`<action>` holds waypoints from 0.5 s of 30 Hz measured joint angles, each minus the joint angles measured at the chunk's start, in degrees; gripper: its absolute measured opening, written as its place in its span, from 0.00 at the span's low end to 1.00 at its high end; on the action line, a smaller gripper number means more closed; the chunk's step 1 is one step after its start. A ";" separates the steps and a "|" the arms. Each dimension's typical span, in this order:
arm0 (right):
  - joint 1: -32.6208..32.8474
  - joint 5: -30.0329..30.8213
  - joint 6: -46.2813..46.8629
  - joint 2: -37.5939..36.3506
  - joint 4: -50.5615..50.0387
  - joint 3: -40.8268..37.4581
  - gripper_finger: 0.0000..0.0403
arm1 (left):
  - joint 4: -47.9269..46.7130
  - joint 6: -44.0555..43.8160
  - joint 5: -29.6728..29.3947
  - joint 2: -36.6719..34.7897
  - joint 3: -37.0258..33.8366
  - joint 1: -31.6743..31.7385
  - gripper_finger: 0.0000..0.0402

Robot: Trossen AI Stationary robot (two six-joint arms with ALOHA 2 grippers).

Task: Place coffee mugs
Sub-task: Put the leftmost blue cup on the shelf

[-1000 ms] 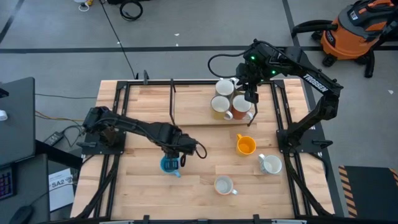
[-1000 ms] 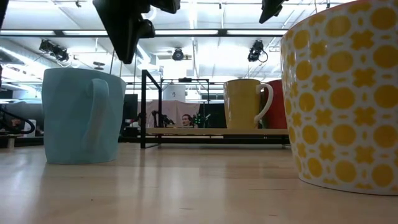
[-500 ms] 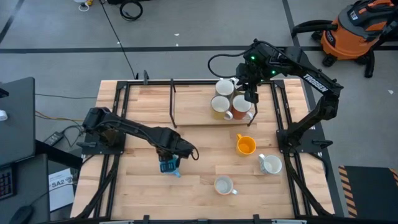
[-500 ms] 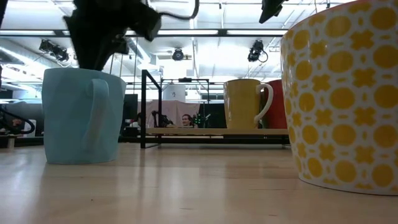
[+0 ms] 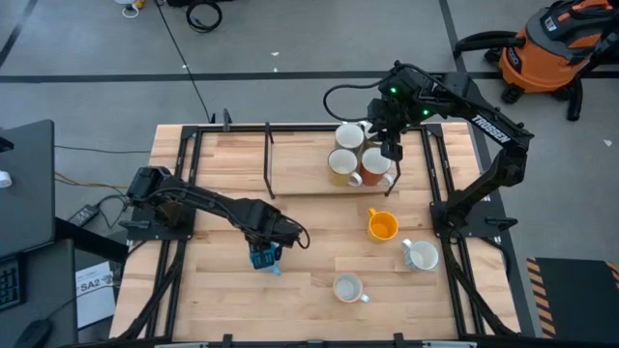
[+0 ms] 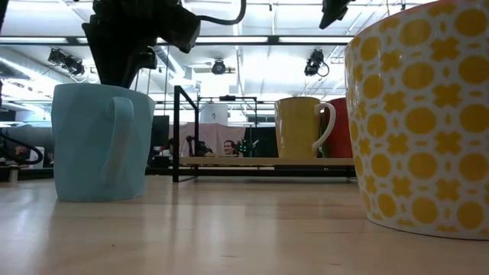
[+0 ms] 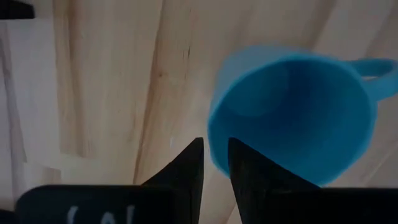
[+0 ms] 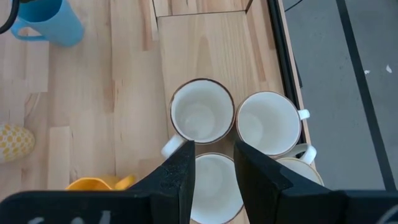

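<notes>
The yellow-patterned mug (image 6: 420,114) is sitting nearest on the wooden surface (image 5: 319,227). The left gripper (image 5: 264,253) is straddling the blue mug's (image 5: 263,258) rim with narrow fingers (image 7: 189,168). Farther back, the right gripper (image 5: 389,150), its arm reading "TROSSEN", is hovering with narrow, empty fingers over the clustered mugs (image 5: 353,159).

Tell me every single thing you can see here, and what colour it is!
blue mug: one, blue, table's front left
orange mug: one, orange, right of middle
white mug: one, white, near right edge
patterned mug: one, yellow and white, front middle
clustered mugs: four, white inside, on the raised board at the back right
table: one, light wood
vacuum: one, orange, floor at far right
left gripper: dark, at blue mug's rim
right gripper: dark, open, above clustered mugs
</notes>
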 joint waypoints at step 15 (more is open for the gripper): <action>0.02 0.00 0.00 0.00 -0.64 0.00 0.29 | 2.92 0.24 -2.52 1.48 0.01 0.11 0.20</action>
